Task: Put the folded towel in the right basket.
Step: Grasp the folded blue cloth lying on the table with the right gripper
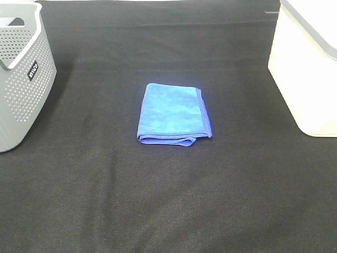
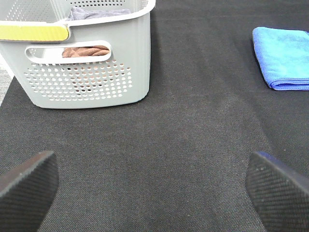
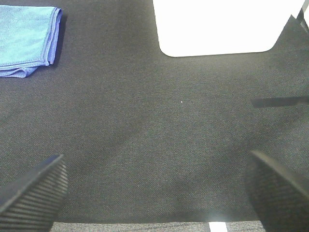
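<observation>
A folded blue towel (image 1: 172, 113) lies flat on the black cloth in the middle of the table. It also shows in the left wrist view (image 2: 283, 57) and the right wrist view (image 3: 26, 40). The right basket (image 1: 308, 66) is white and stands at the right edge; its wall shows in the right wrist view (image 3: 222, 26). Neither arm shows in the exterior view. My left gripper (image 2: 152, 186) is open and empty, well short of the towel. My right gripper (image 3: 157, 191) is open and empty, near the table's front edge.
A grey perforated basket (image 1: 21, 79) stands at the left edge; in the left wrist view (image 2: 87, 58) it holds a brown cloth and a grey cloth. Black cloth (image 1: 174, 200) covers the table.
</observation>
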Robot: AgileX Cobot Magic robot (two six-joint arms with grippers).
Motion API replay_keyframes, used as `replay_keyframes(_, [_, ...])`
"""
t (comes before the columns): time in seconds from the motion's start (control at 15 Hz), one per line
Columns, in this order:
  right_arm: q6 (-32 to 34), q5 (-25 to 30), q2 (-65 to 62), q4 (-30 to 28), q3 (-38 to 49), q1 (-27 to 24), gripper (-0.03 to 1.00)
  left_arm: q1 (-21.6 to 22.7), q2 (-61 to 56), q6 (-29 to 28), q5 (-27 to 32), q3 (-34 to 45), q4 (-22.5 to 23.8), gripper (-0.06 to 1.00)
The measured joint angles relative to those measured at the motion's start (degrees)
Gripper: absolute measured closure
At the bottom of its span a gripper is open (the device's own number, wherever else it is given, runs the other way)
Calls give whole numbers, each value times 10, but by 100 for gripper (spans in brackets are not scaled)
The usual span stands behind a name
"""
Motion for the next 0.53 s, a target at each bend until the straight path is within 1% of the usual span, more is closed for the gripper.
replay_keyframes(0.53, [0, -1, 0, -2, 0, 0, 0, 0, 0, 0, 0, 0, 0, -4])
